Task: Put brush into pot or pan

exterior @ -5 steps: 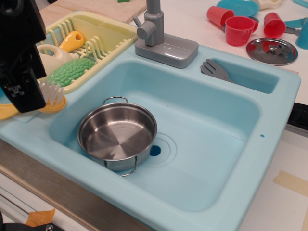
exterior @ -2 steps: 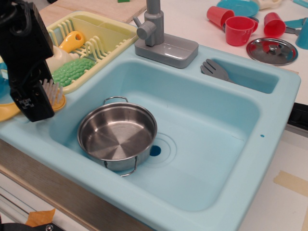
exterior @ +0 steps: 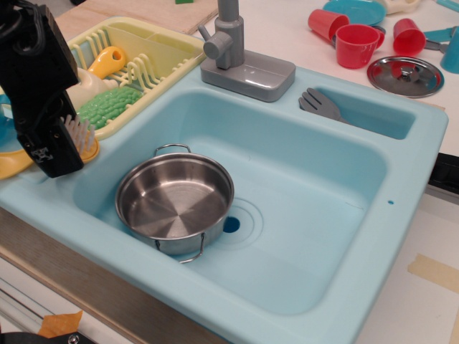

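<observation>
The brush lies on the sink's left rim. Its white bristles point(exterior: 80, 133) and orange head show beside my gripper, and the yellow handle end point(exterior: 11, 165) sticks out to the left. My black gripper point(exterior: 54, 159) stands over the brush's middle and hides it. Its fingers are hidden, so I cannot tell whether they are open or shut on the brush. The shiny steel pot point(exterior: 176, 201), with two wire loop handles, stands empty in the sink basin, to the right of and below the gripper.
The light blue sink point(exterior: 308, 179) has a drain hole beside the pot. A yellow dish rack point(exterior: 161, 46) behind the gripper holds a green bumpy scrubber point(exterior: 107, 107) and an orange-handled utensil point(exterior: 107, 61). The grey faucet point(exterior: 233, 50), grey fork point(exterior: 323, 104), steel lid point(exterior: 405, 75) and red cups point(exterior: 356, 44) stand at the back.
My gripper has moved a little to the right and down along the sink's left rim, onto the brush. The pot has not moved.
</observation>
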Available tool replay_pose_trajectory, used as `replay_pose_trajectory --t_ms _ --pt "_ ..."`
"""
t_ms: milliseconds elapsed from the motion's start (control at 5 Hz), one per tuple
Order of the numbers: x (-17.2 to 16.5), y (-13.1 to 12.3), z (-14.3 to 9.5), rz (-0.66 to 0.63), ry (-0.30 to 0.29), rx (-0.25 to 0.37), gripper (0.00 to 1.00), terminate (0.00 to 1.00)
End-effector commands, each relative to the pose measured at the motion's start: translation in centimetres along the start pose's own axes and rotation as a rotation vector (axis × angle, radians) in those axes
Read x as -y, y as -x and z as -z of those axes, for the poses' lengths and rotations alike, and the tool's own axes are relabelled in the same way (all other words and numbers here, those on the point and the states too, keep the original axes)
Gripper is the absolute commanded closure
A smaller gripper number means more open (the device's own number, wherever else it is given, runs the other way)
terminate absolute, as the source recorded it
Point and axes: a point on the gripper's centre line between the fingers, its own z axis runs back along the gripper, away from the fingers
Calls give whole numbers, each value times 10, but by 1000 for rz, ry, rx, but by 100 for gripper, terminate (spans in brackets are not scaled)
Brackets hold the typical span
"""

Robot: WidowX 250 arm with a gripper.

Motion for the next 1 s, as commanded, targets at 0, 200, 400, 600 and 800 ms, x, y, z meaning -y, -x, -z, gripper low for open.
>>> replay_pose_trajectory --t_ms 0,200,400,600,800 --pt "2 -25 -3 25 14 13 100 0" --pt "7 -46 -5 53 42 19 100 0" --pt "14 -58 -5 65 58 37 100 0" --pt "21 -67 0 73 106 40 100 0" --pt "24 -71 8 111 132 64 100 0"
